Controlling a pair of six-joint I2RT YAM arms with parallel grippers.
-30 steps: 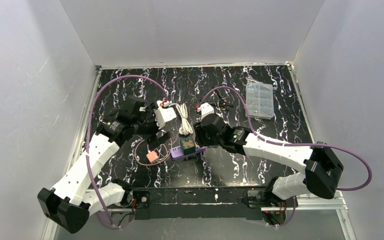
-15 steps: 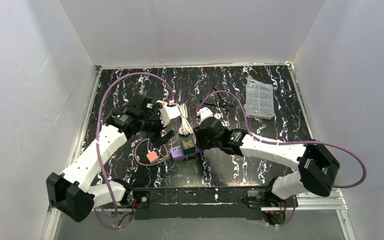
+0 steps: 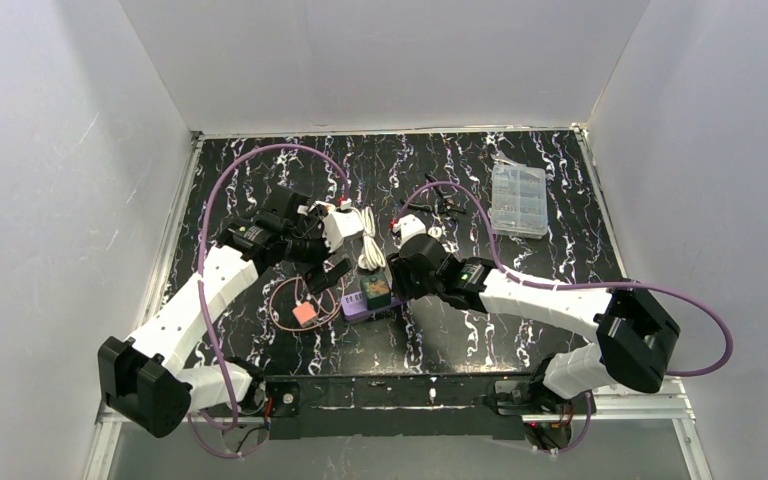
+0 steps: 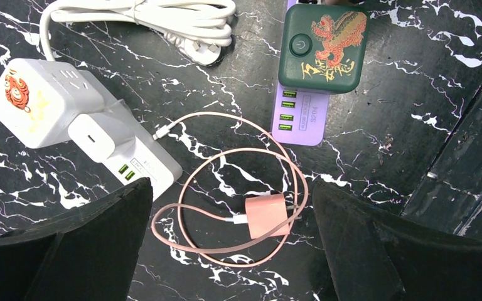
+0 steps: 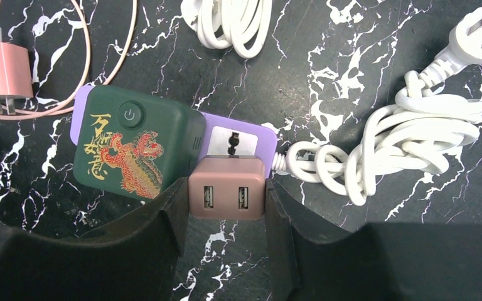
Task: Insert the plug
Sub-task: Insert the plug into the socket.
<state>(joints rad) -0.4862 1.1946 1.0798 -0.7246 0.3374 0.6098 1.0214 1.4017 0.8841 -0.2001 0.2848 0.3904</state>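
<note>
Right wrist view shows what the top external hides: the right gripper, jaws half closed, clamps a pink two-port plug at the near edge of the purple power strip, beside the green dragon cube; a socket shows just behind it; a coiled white cord crowds the right. Left wrist view: the left gripper is spread wide, holding nothing, above a pink charger; bare tabletop lies nearer the bases.
</note>
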